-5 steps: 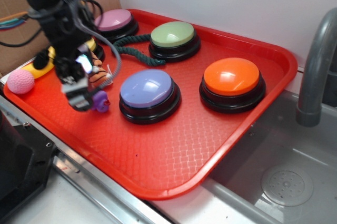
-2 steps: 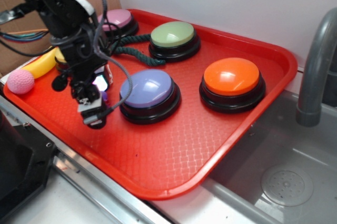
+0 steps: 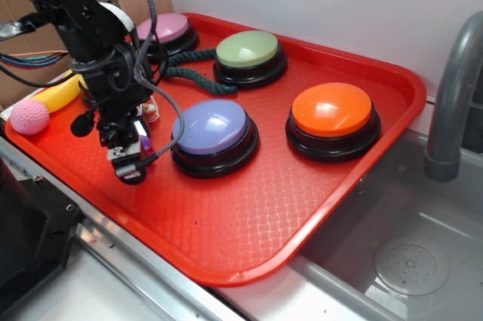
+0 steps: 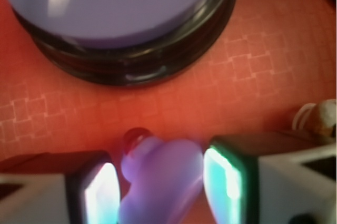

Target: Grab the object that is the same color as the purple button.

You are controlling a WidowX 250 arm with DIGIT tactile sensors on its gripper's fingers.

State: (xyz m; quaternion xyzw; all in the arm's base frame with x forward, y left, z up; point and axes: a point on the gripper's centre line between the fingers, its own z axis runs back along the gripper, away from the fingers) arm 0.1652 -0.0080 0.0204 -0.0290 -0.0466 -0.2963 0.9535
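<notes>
Right now we are bringing the tool down over the small glossy purple duck-shaped toy figure, which is lying on the red plastic tray just beside the large lavender-purple dome button on its round black base. In the wrist view the two pads are standing apart on either side of the toy; the right pad looks to be touching it, a thin gap shows on the left, so we are reading the tool as released and not yet gripping. To do this step well, we are judging that the close should be slow and even, since the toy is rounded and slick and could squirt forward toward the button's base. We are also wanting the pads low enough to catch the body rather than its narrower top. From the exterior view the toy is almost wholly hidden behind the tool, so the wrist view is our better guide. Lifting should wait until both pads are clearly pressing.
</notes>
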